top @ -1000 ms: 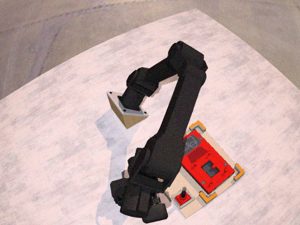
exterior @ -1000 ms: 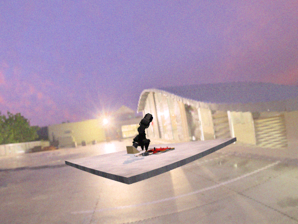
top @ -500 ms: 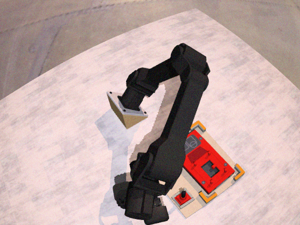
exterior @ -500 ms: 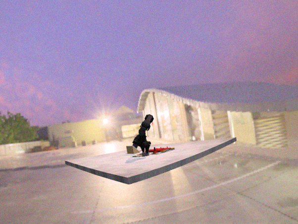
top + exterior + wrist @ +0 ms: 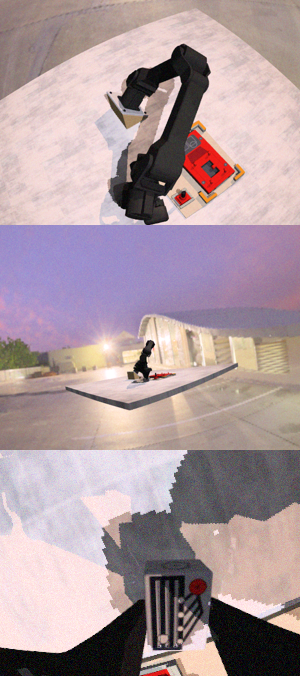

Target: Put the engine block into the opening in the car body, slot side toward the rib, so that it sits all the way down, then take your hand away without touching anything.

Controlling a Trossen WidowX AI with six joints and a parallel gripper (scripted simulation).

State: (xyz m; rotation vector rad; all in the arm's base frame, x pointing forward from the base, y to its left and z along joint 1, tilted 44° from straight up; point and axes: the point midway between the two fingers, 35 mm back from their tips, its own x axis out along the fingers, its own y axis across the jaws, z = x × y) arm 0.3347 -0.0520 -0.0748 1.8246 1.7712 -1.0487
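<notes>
Pinching the engine block point(image 5: 174, 612), the gripper point(image 5: 174, 632) has both dark fingers pressed on the block's two sides in the wrist view; ribbed grey face and red dot face the camera, so the block sits between the jaws at tabletop level, just off the tan base board point(image 5: 225, 147). Grip looks taken but not lifted, judging by the block sitting low over its own shadow. In the top view the arm point(image 5: 174, 139) covers the block and gripper completely, so whether it is off the table cannot be told there. Next out: small red stand with a black peg point(image 5: 183, 195) on the board's near corner, close to the gripper. Beyond it the red car body point(image 5: 197, 139) lies inside orange corner brackets point(image 5: 239, 171), with its dark notched opening point(image 5: 210, 169) uncovered, so insertion is not yet done. Rib location inside the opening is too small to read. Risks: a lift or swing toward the opening could clip the peg stand, since it lies between block and car body; the block could twist in the grip and arrive slot side wrong, then jam partway. Farthest, the arm's tan pedestal point(image 5: 129, 122) stands well apart on the table point(image 5: 50, 139).
</notes>
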